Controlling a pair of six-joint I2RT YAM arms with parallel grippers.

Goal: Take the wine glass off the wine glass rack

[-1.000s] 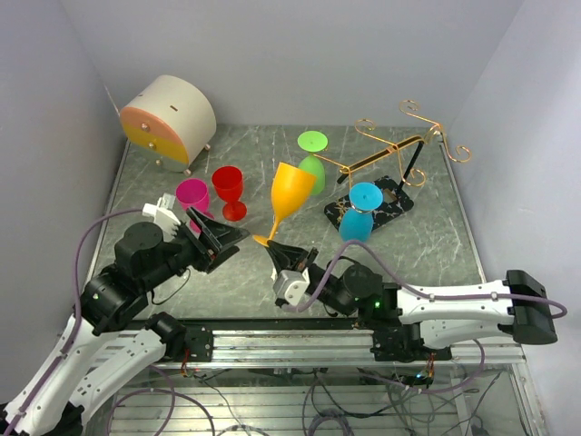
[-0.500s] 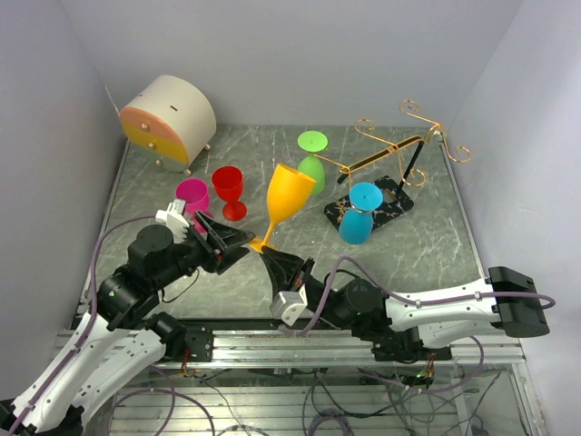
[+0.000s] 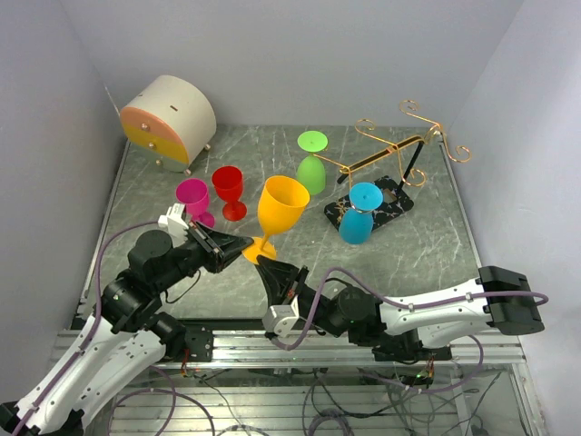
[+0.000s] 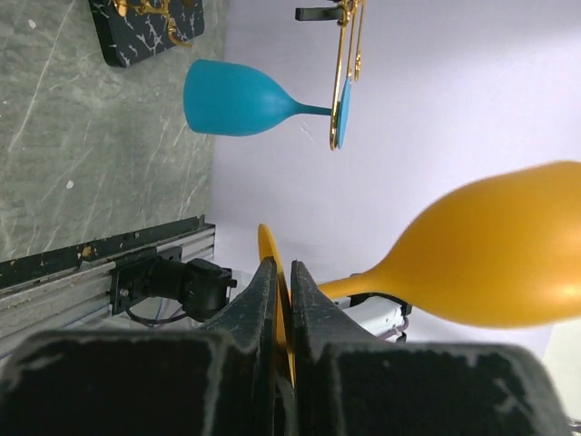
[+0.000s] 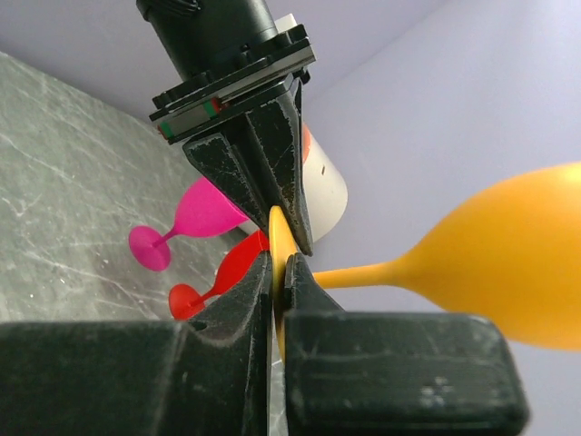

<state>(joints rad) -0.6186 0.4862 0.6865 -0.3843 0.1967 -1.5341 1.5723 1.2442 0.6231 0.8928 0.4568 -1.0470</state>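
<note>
An orange wine glass (image 3: 283, 204) is off the rack and held in the air over the table's near middle, bowl up and tilted. Both grippers grip its flat foot (image 3: 257, 250) from opposite sides. My left gripper (image 3: 245, 245) is shut on the foot's edge (image 4: 282, 268). My right gripper (image 3: 265, 263) is shut on the same disc (image 5: 279, 263), opposite the left fingers (image 5: 263, 173). The gold wire wine glass rack (image 3: 390, 154) stands at the back right on its black base (image 3: 392, 207). A teal glass (image 3: 357, 218) and a green glass (image 3: 312, 168) hang upside down from it.
A red glass (image 3: 229, 189) and a pink glass (image 3: 192, 195) stand on the marble table left of centre. A round cream box with an orange face (image 3: 168, 118) sits at the back left. Walls close in on both sides and behind.
My left gripper has closed onto the orange glass's foot. The glass has come down and left and stands more upright. The right arm has drawn back toward the near edge with it.
</note>
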